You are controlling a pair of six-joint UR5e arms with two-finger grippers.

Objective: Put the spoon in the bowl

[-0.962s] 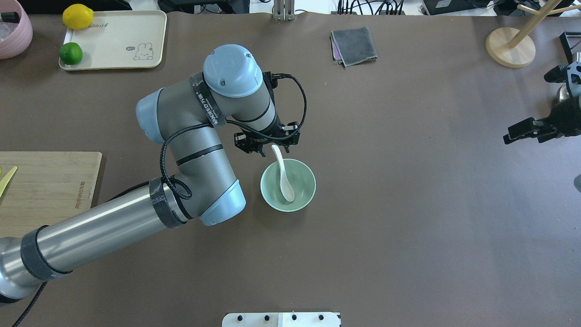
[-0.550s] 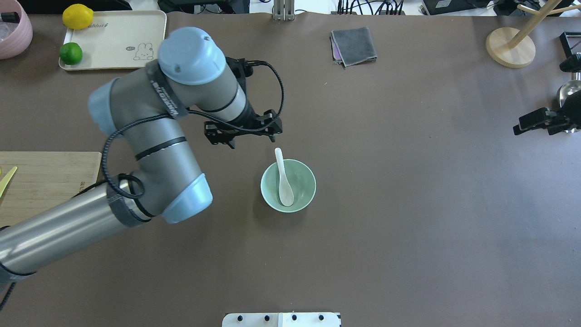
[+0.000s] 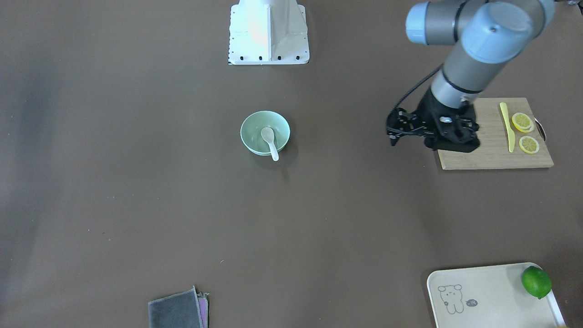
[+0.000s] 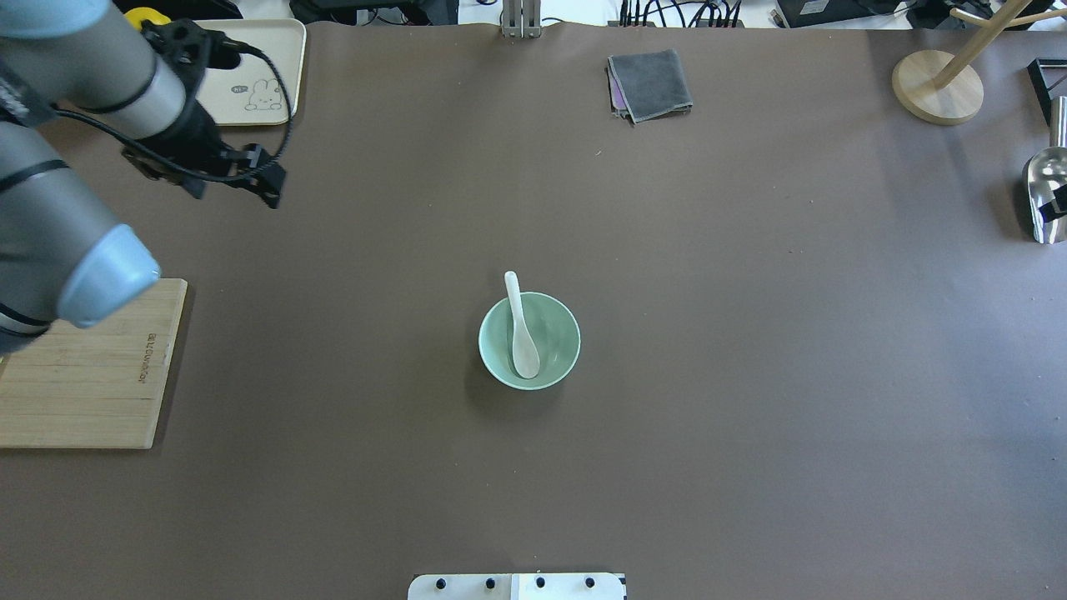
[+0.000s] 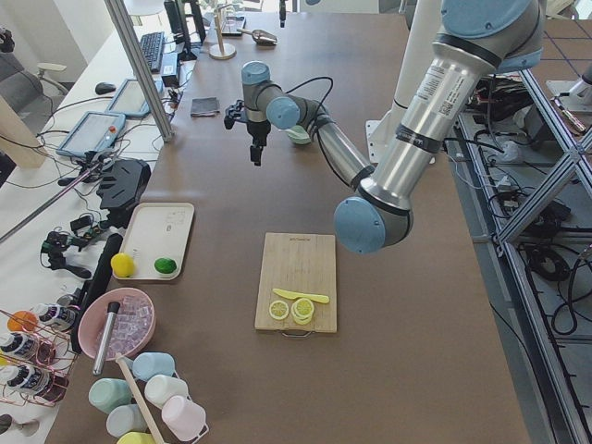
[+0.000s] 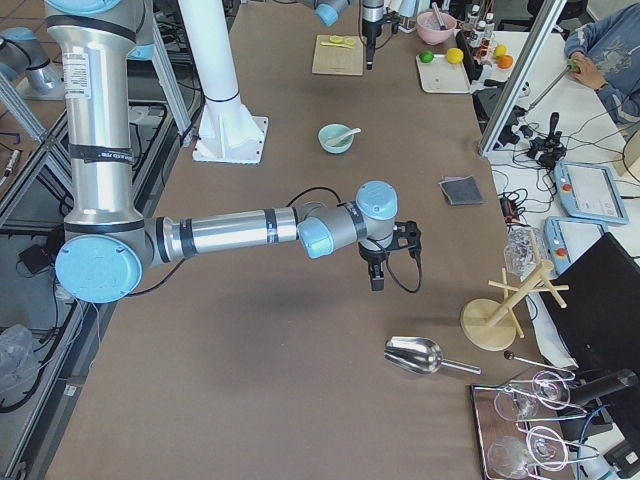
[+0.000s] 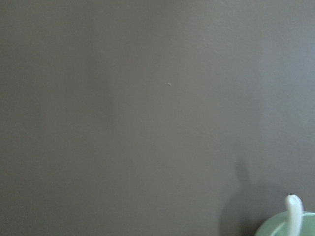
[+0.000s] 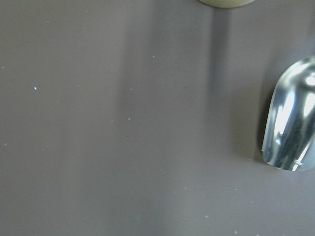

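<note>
Left end effector (image 4: 233, 194): fingers spread wide with nothing between them, hanging above the bare brown desk (image 4: 750, 417).

To its left and nearer the robot is a rectangular bamboo cutting board (image 4: 92, 375). It carries a slim yellow plastic knife (image 3: 506, 127) and round lemon slices (image 3: 524, 133).

To its left on the far side is a cream rectangular tray with a rabbit drawing (image 4: 250, 62), with a green lime (image 3: 536, 281) on it.

Well off to its right and nearer the robot, mid-desk, sits the round pale mint-green bowl (image 4: 560, 329). The small white soup spoon (image 4: 520, 329) is in it. The scoop is down on the bowl floor and the handle leans on the far rim, poking out past it and pointing away from the robot. Both end effectors are well apart from it. The left wrist camera sees only desk, plus the bowl rim and the tip of the spoon handle in its bottom right corner.

Further right, along the far edge, is a folded dark grey cloth (image 4: 650, 83).

Right end effector (image 6: 378, 280): only properly visible from the side camera, pointing down above the desk. Cannot tell if it's open or closed. A round wooden rack base (image 4: 938, 87) stands on its far side. A shiny metal scoop (image 4: 1042, 187) lies on the desk near it, on the robot's right, and shows at the right edge of the right wrist view.
</note>
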